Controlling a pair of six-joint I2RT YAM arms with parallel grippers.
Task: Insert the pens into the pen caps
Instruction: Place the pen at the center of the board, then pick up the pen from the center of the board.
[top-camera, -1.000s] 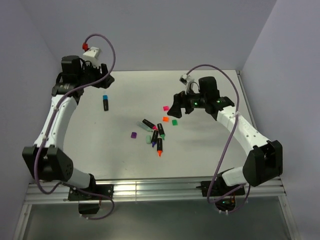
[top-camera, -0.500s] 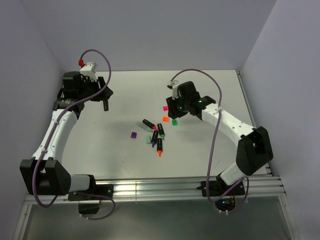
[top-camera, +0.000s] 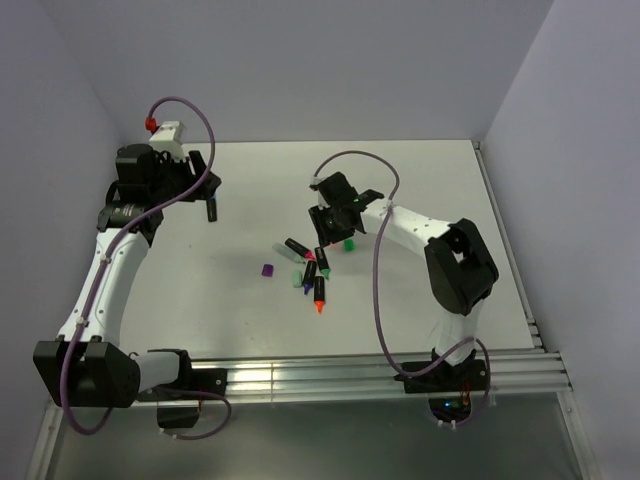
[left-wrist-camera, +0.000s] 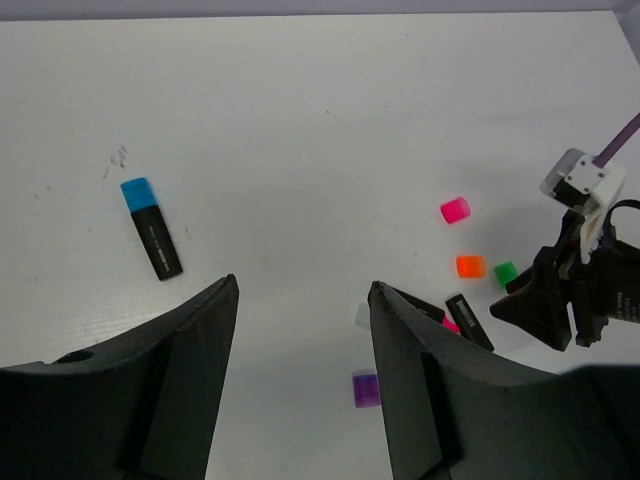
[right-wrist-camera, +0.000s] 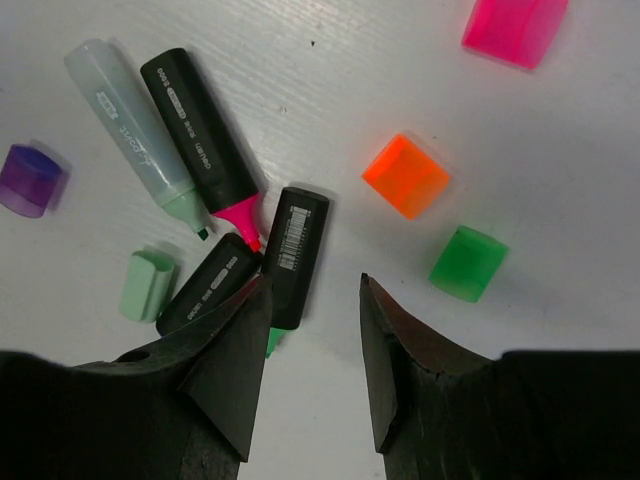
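Observation:
Several pens lie in a loose heap (top-camera: 306, 268) at mid-table. In the right wrist view a pink-tipped pen (right-wrist-camera: 200, 140), a green-tipped pen (right-wrist-camera: 293, 258) and another black pen (right-wrist-camera: 210, 285) touch each other, beside a pale see-through pen (right-wrist-camera: 135, 130). Around them lie the pen caps: pink (right-wrist-camera: 515, 25), orange (right-wrist-camera: 406, 176), green (right-wrist-camera: 468, 263), purple (right-wrist-camera: 32, 180) and pale green (right-wrist-camera: 147, 285). My right gripper (right-wrist-camera: 313, 285) hovers over bare table between the green-tipped pen and the green cap, open but narrow, holding nothing. My left gripper (left-wrist-camera: 302, 285) is open and empty; a blue-capped pen (left-wrist-camera: 150, 227) lies to its left.
The right arm (top-camera: 430, 235) arches across the right half of the table, and its gripper (left-wrist-camera: 560, 300) shows at the right edge of the left wrist view. An orange-tipped pen (top-camera: 319, 298) lies nearest the front. Side walls close in the table at left and right.
The right arm has swung left from the caps' far side to over the pen heap, and its jaws have narrowed. The left gripper has drawn back slightly, still open.

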